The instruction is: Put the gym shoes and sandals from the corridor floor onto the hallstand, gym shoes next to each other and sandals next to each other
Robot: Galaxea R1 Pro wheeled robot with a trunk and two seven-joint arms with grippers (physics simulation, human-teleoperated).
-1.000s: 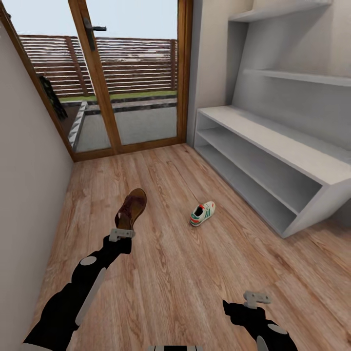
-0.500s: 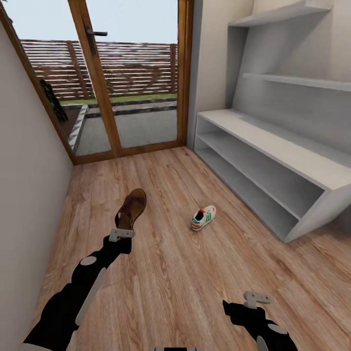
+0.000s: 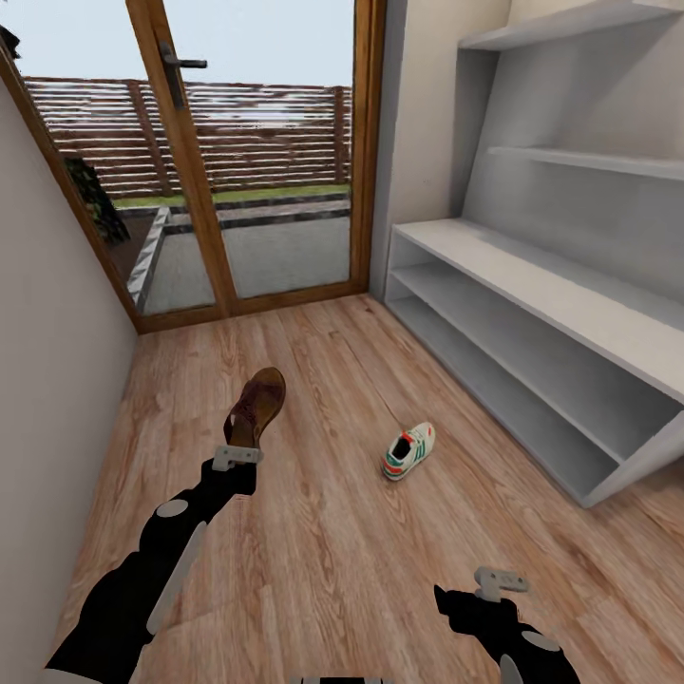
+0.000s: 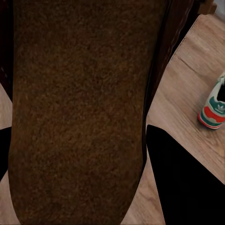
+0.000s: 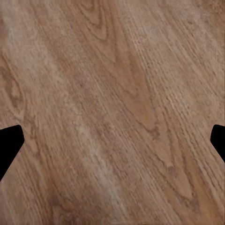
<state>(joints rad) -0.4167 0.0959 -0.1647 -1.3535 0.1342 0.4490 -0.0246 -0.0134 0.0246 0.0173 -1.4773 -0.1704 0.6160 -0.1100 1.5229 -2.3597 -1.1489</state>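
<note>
My left gripper is shut on a dark brown sandal, which sticks out forward above the corridor floor. In the left wrist view its tan-brown footbed lies between the dark fingers. A white gym shoe with green stripes and red accents lies on the floor to the right of the sandal, apart from both grippers; it also shows as the gym shoe. The pale-grey hallstand stands at the right, its shelves bare. My right gripper hangs open low at the right, with floor between its fingers.
A wood-framed glass door closes the corridor's far end. A plain wall runs along the left. Open wood floor lies between the shoe and the hallstand.
The whole view has shifted, so the camera moved: gym shoe and hallstand sit further right and lower in the picture. Both arms and the held sandal keep their places in view.
</note>
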